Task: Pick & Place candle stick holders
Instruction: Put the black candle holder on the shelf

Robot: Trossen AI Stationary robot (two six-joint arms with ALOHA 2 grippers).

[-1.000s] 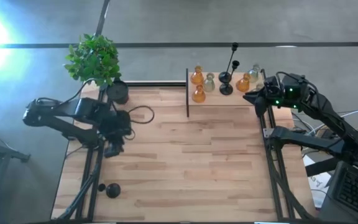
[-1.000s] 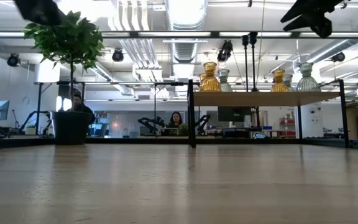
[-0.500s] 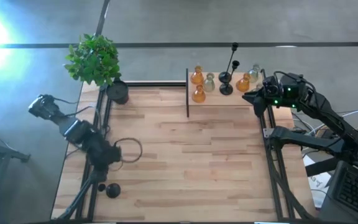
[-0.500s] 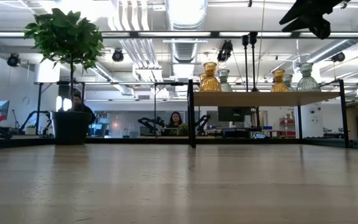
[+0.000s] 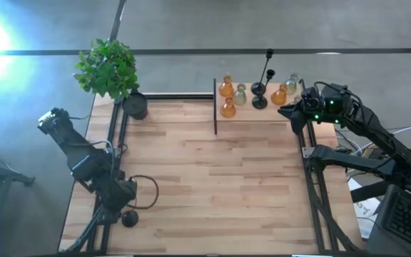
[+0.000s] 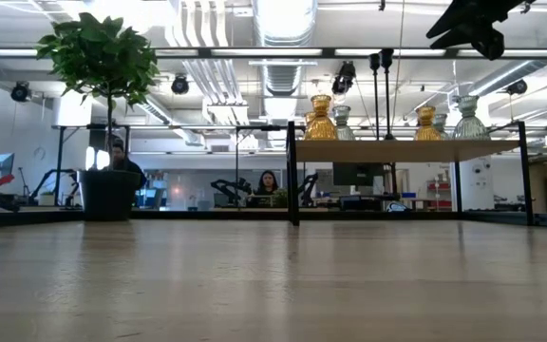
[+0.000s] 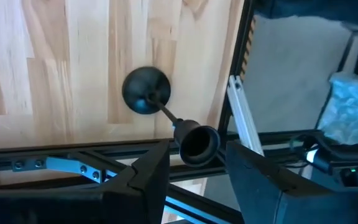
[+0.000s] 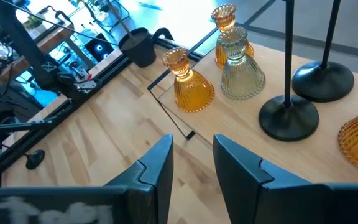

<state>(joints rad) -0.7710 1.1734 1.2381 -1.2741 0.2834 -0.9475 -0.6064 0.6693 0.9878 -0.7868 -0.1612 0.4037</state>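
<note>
A black candle stick holder [image 5: 128, 218] stands upright at the table's near left corner, its round base [image 7: 146, 90] on the wood and its cup at the top. My left gripper [image 7: 194, 180] is open above it, fingers on either side of the cup, touching nothing. Amber holders [image 5: 227, 108], clear holders [image 5: 240, 93] and black holders [image 5: 260, 91] stand upright on a raised shelf [image 6: 406, 149] at the far right. My right gripper [image 8: 194, 158] is open and empty by the shelf's right end, and it also shows in the high view [image 5: 291, 114].
A green plant [image 5: 107, 66] in a black pot [image 5: 135, 107] stands at the far left corner. A thin dark open frame stands at the shelf's left end. A black cable loop [image 5: 145, 189] hangs by my left gripper. Bare wood fills the middle of the table [image 5: 220, 185].
My left gripper has swung from the left middle of the table toward the near edge and is over the standing black holder. The arm has left the low view's top left corner. My right gripper has kept still.
</note>
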